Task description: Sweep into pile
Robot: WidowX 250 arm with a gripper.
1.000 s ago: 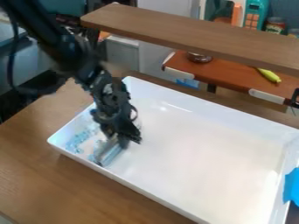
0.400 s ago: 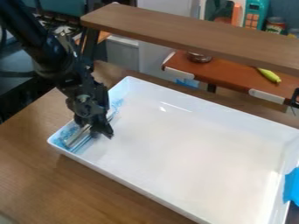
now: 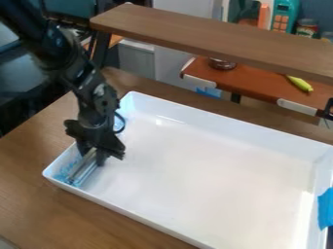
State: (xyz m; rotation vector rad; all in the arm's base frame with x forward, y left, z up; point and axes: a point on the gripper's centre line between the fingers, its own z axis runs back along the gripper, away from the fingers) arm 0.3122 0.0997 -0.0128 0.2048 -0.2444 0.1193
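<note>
Some blue bits [image 3: 63, 174] seemingly near the tool [image 3: 92, 156]

The black arm [image 3: 62, 56] is cut by the upper left edge. The gripper [image 3: 92, 154] hides the upper part of the sweeping tool [image 3: 83, 170]. The blue bits [image 3: 63, 176] are too small to count, and the tool covers some of the corner behind it. The bottom edge cuts the white tray [image 3: 221, 121], and the right edge cuts the wooden shelf [image 3: 208, 39]. This shelf hides one end of the yellow-green thing [image 3: 299, 83].
</note>
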